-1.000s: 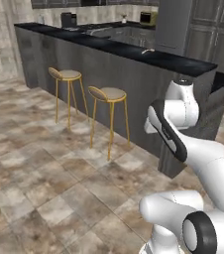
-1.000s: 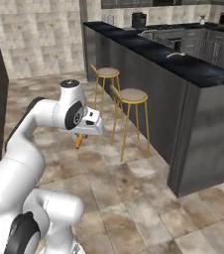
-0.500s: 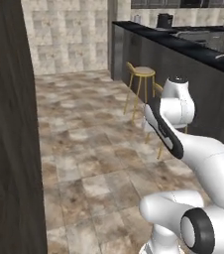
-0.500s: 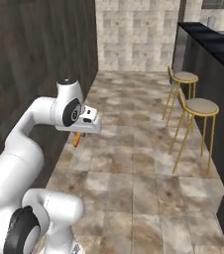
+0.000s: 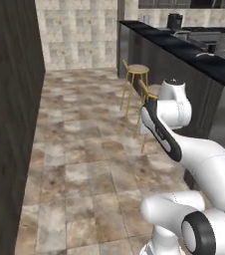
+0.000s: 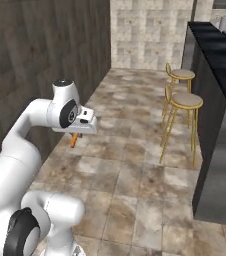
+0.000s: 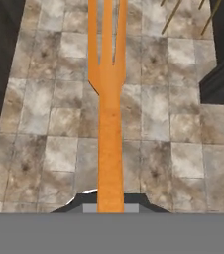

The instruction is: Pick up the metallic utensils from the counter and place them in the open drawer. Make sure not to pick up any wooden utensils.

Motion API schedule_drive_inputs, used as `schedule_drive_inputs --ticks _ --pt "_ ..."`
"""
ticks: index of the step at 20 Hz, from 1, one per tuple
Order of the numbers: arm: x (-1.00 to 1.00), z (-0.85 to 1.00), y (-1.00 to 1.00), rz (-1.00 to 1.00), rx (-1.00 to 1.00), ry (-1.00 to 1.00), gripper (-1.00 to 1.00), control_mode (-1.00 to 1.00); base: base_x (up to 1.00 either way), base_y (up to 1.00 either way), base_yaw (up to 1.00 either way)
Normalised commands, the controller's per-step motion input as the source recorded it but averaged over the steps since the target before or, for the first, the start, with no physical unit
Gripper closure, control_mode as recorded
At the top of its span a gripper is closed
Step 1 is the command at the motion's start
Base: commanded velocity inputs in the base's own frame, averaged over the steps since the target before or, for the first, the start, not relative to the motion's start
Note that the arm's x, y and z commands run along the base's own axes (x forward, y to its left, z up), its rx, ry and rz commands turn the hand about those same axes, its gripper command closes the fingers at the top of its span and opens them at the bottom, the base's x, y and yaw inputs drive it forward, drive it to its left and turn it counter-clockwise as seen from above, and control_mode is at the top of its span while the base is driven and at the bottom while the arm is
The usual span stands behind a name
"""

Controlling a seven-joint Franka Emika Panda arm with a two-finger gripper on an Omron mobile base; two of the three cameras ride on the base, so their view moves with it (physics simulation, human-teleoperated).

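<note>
Orange fork [image 7: 108,124] is held in the claw [image 6: 75,136], whose jaws are drawn narrow on the handle; in the hand view the handle rises from between the finger tips at the bottom edge and the three tines reach toward the top of the picture, over a floor of mottled brown and grey tiles [image 7: 49,114]. In the right base view a short orange length of the fork [image 6: 73,140] is seen hanging below the white hand, which is carried at about mid-height above the floor [image 6: 135,165], close beside a tall dark wood-grain wall [image 6: 30,60]. In the left base view the same dark wall [image 5: 7,124] is seen along the left side, and the arm's upper joints are raised in front of the stools. Well apart from the claw, on the far side of the tiled floor, the bench [image 6: 220,75] is seen with its glossy black top and grey panel front; in the left base view its black top [image 5: 184,50] runs away toward the back wall. Two stools with thin golden legs and round tan seats [image 6: 185,100] are stood just beside the bench front, one behind the other. Small dark appliances [image 5: 174,21] are seen at the far end of the bench, too small to be told apart.
</note>
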Motion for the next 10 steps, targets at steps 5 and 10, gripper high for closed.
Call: schedule_drive_inputs --ticks 5,10 --pt "0.0 0.0 0.0 0.0 0.0 0.0 1.0 1.0 -0.64 -1.0 0.06" --pt "0.0 0.0 0.0 0.0 0.0 0.0 1.0 1.0 -0.18 -1.0 0.0"
